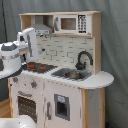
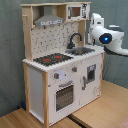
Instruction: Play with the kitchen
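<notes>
Kitchen (image 1: 60,75) is a tall toy unit in white and pale wood, standing square in the middle of both exterior views; in the second exterior view (image 2: 62,65) it sits on a wooden table top with a grey curtain (image 2: 10,60) behind it. My guess is the body is stiff board and too bulky for the arm to shift, so the playing has to happen at the small parts; nothing on it looks soft or breakable, though the painted fronts are probably a bit slick.

Where I'd grab, going by the second exterior view: the hob (image 2: 52,59) sits around 9 o'clock of the sink (image 2: 82,50); the black tap (image 2: 75,39) arches at about 11 o'clock of the sink and looks like the easiest thing to pinch; the knobs (image 2: 65,73) sit under the hob edge, and the oven door (image 2: 65,95) has a bar across its top at roughly 6 o'clock from them, good for a pull; the hood (image 2: 47,20) is up top over the pegboard (image 2: 47,40).

Arm (image 2: 107,37) hovers in front of the unit, at 3 o'clock of the unit in the second exterior view and at 9 o'clock in the first exterior view (image 1: 17,52); it looks clear of the counter, not touching. Can't tell from either view whether the gripper is spread or pressed together.
</notes>
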